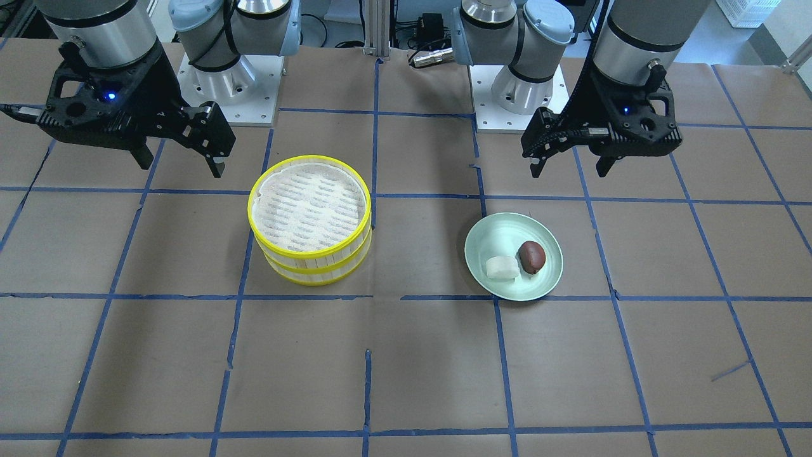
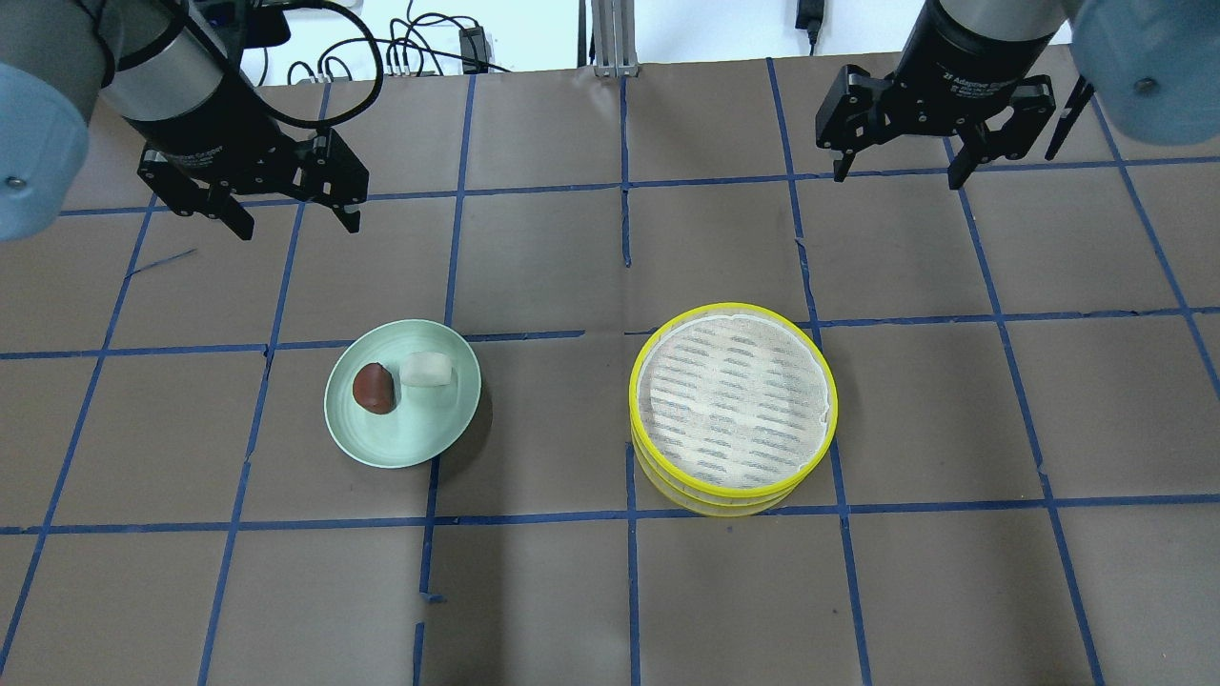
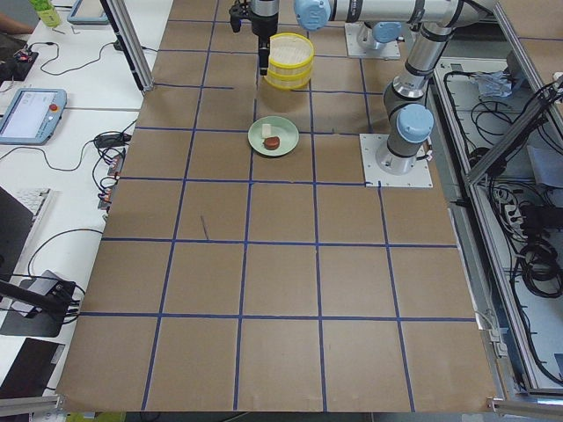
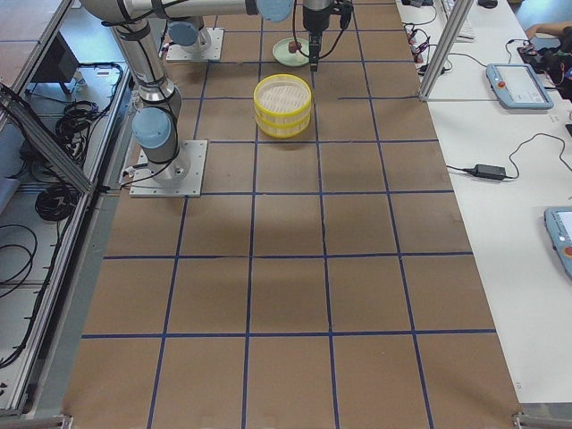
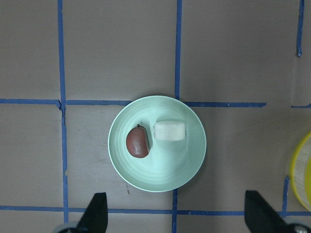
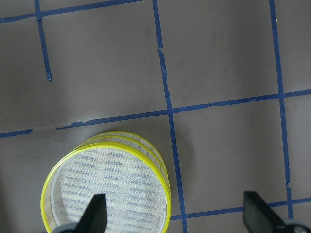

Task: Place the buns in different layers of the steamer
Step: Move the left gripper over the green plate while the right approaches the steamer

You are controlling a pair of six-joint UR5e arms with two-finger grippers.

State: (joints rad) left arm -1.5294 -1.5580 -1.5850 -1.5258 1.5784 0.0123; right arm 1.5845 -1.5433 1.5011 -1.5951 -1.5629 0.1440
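Buns share a pale green plate [image 2: 400,443] about midway between the front and back of the table [image 2: 534,591], the white bun [image 2: 424,370] just beside the reddish-brown bun [image 2: 374,388]. The two-tier steamer [image 2: 732,400] stands stacked, well apart from the plate. The left gripper [image 2: 297,229] and right gripper [image 2: 898,179] hang above the table, jaws spread wide, holding nothing.

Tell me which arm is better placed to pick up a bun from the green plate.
Left. The plate with the white bun and the brown bun lies on the side of the left arm, near its open jaws. The right arm hangs near the steamer.
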